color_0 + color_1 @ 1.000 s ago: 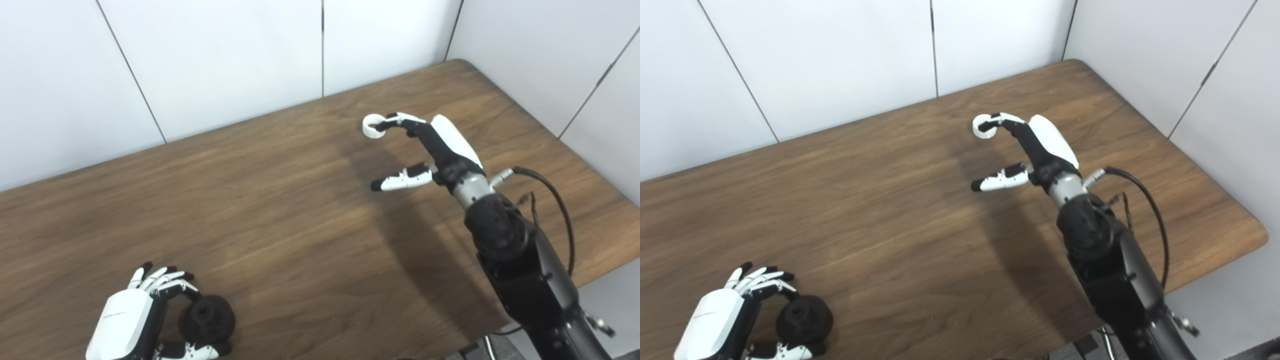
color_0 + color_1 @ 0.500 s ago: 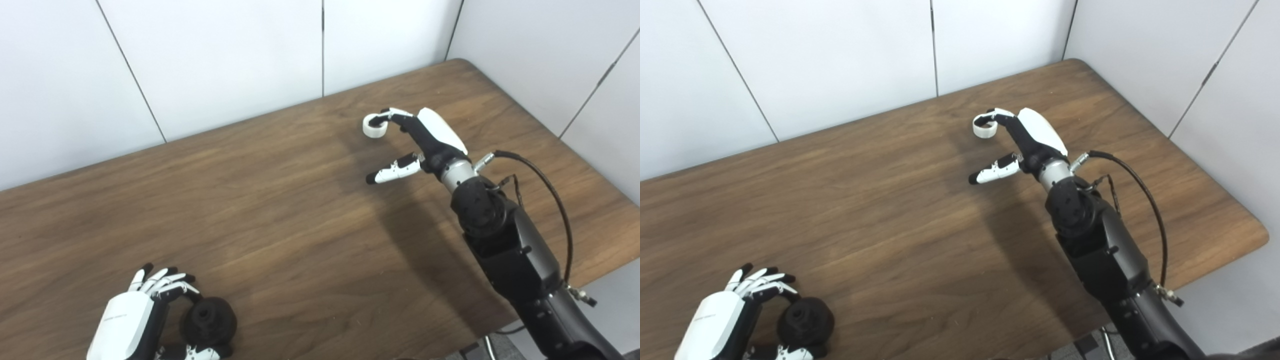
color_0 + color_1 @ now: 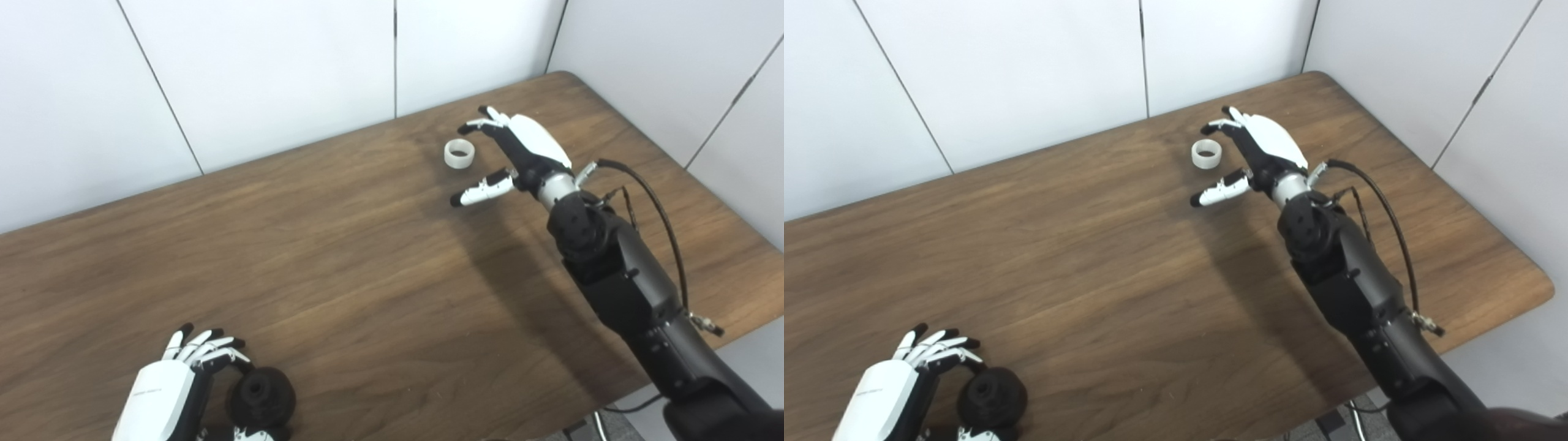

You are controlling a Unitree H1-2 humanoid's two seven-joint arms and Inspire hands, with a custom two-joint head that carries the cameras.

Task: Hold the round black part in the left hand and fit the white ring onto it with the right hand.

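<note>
At the lower left of the frame, the left robot hand (image 3: 160, 401) curls around the round black plastic part (image 3: 262, 398), apparently gripping it low over the brown wooden surface (image 3: 343, 275). In the upper middle, the small white plastic ring (image 3: 459, 153) lies on the surface, untouched, just beside the right robot hand (image 3: 520, 150), whose fingers are spread wide and empty. Judging by this, holding seems done; picking up and fitting the ring remain.
</note>
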